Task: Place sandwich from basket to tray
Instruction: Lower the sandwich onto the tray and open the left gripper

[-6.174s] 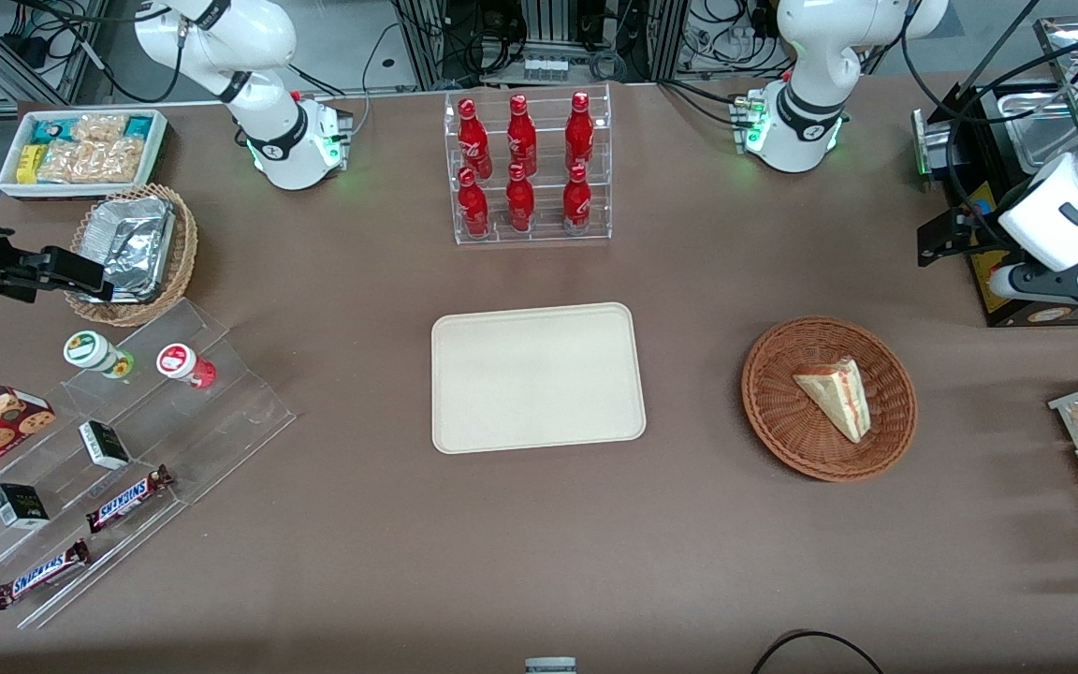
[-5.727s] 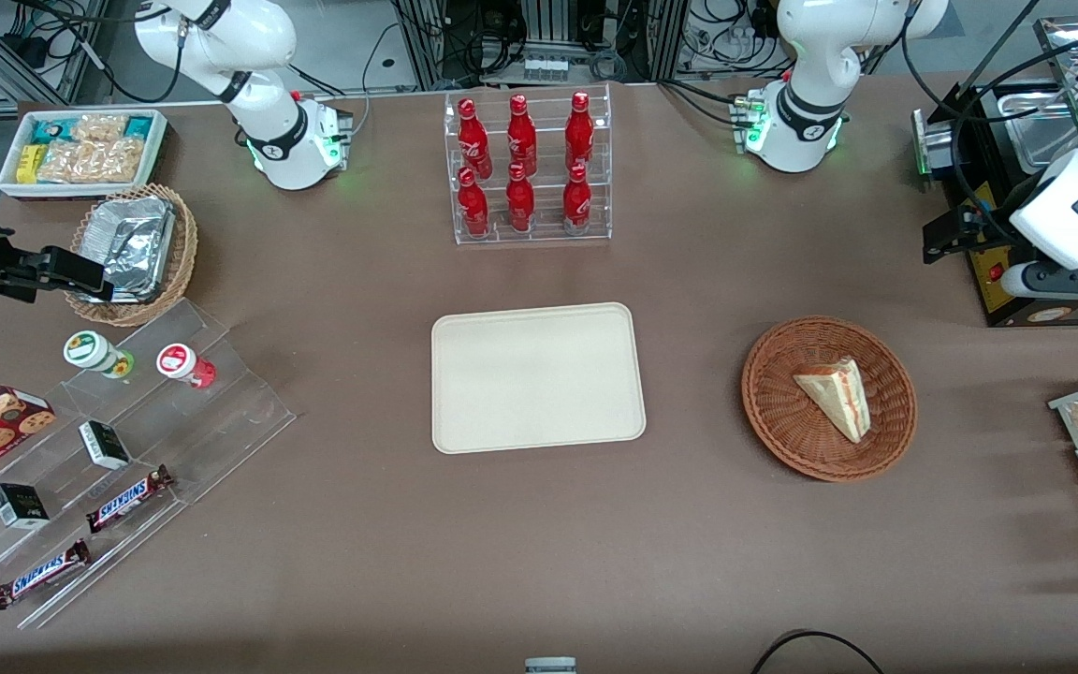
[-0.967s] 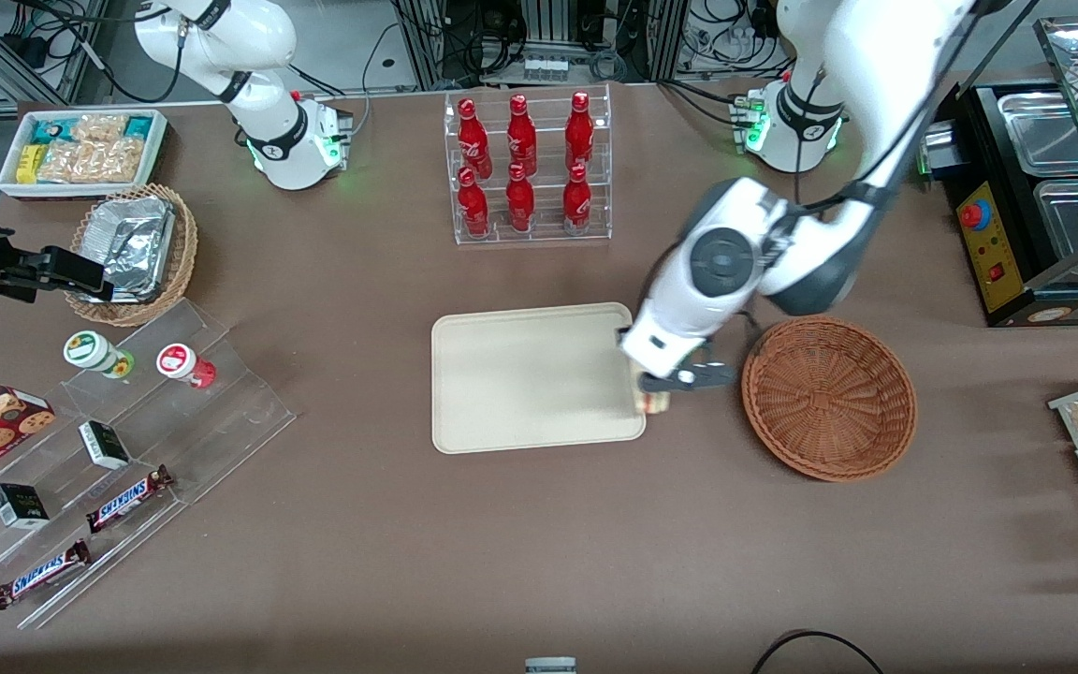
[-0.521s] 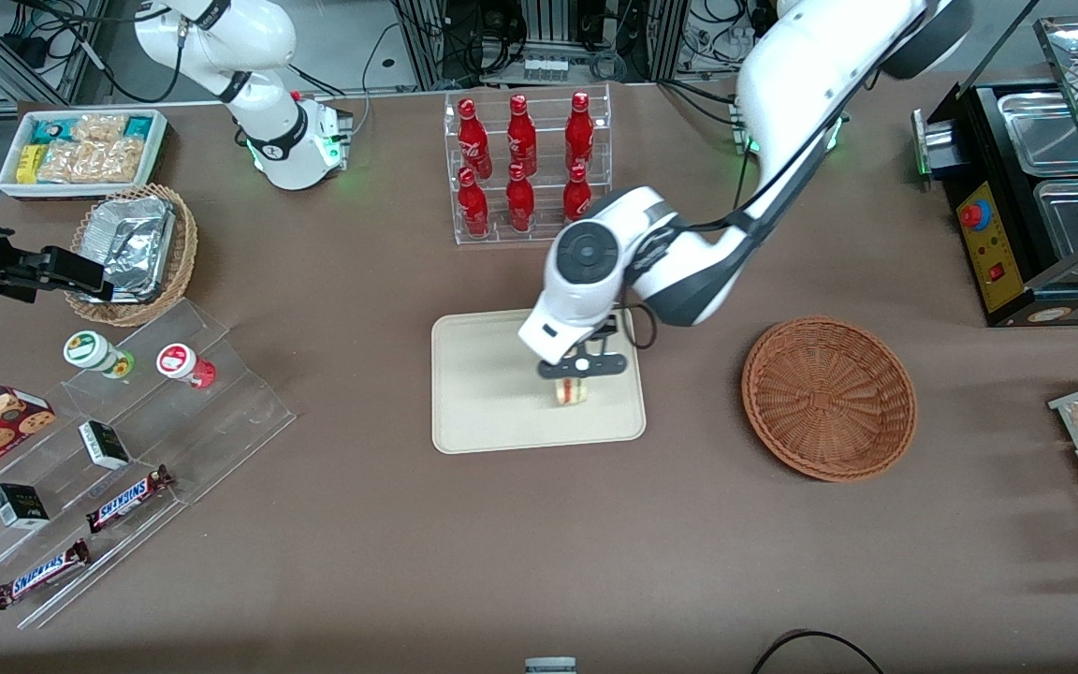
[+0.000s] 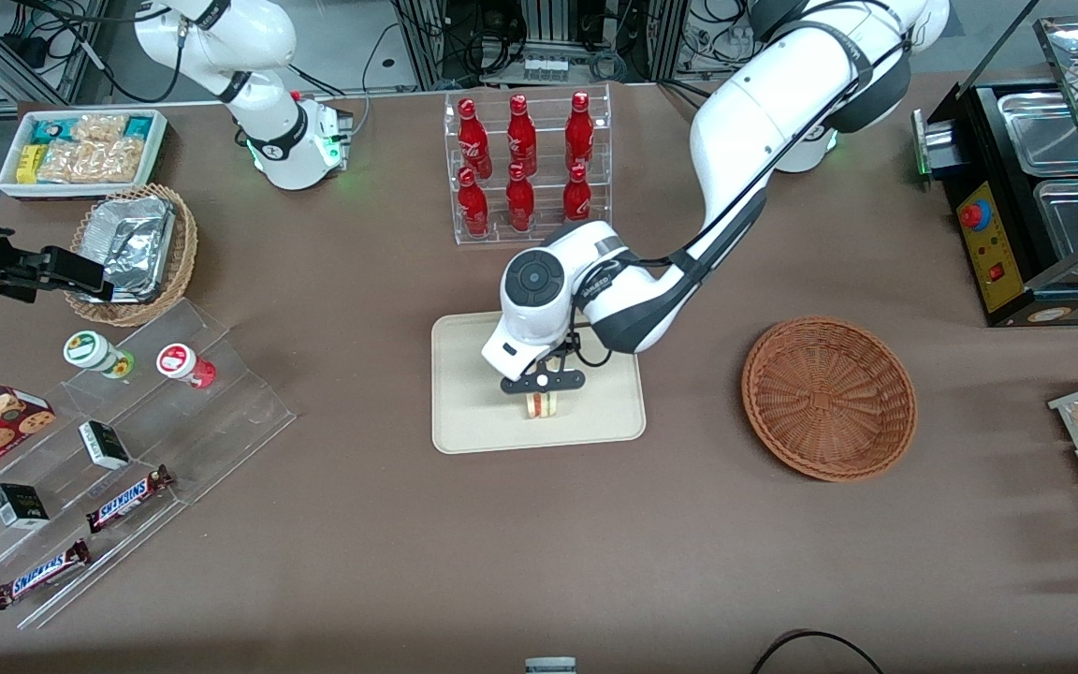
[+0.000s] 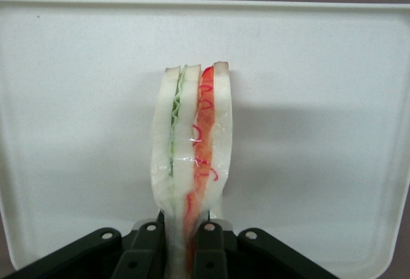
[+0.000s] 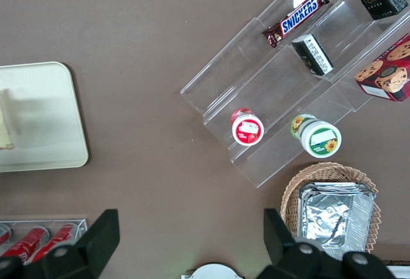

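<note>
The end effector (image 5: 544, 384) is clamped on the small triangular wedge sandwich of pale bread with red and green filling (image 6: 191, 157), which we see held on edge, its long axis pointing away from the fingers (image 6: 148, 248). It hangs directly over the flat rectangular cream-beige plastic tray (image 5: 464, 374), toward the rim nearer the front camera. We judge that only a short descent and release remain; the round reddish-brown wicker basket (image 5: 829, 398) sits empty on the bench, toward the working arm's end.
</note>
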`<action>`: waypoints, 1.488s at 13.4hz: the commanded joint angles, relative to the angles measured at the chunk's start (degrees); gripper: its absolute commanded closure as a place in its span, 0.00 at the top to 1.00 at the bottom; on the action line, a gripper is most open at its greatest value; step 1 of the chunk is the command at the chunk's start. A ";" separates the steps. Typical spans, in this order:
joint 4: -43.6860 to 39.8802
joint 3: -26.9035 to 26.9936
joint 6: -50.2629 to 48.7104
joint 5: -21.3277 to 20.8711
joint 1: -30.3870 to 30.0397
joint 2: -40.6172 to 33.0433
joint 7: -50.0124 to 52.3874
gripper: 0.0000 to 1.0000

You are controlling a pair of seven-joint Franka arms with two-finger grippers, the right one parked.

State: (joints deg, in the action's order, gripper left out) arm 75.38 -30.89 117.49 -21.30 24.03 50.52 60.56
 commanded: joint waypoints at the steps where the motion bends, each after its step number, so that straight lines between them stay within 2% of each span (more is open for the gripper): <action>1: -3.31 1.17 -1.12 -1.29 1.72 1.77 1.58 0.00; 5: -3.23 3.38 0.20 -1.03 3.92 1.95 5.80 0.00; 6: -3.14 3.46 0.28 -1.03 3.92 2.21 5.89 0.14; 7: -3.22 3.47 0.28 -1.03 3.92 2.30 5.89 0.87; 8: -3.05 3.47 0.37 -1.11 3.92 2.21 5.80 1.00; 17: -6.83 3.11 -7.62 -0.15 1.20 -7.96 2.99 1.00; 18: -6.83 3.20 -10.32 2.03 -1.07 -9.03 1.85 1.00; 20: -6.39 2.59 -14.82 3.36 -5.65 -11.83 -6.89 1.00</action>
State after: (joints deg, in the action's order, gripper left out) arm 67.47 -27.85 105.65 -19.96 22.54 41.92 60.65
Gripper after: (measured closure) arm 0.000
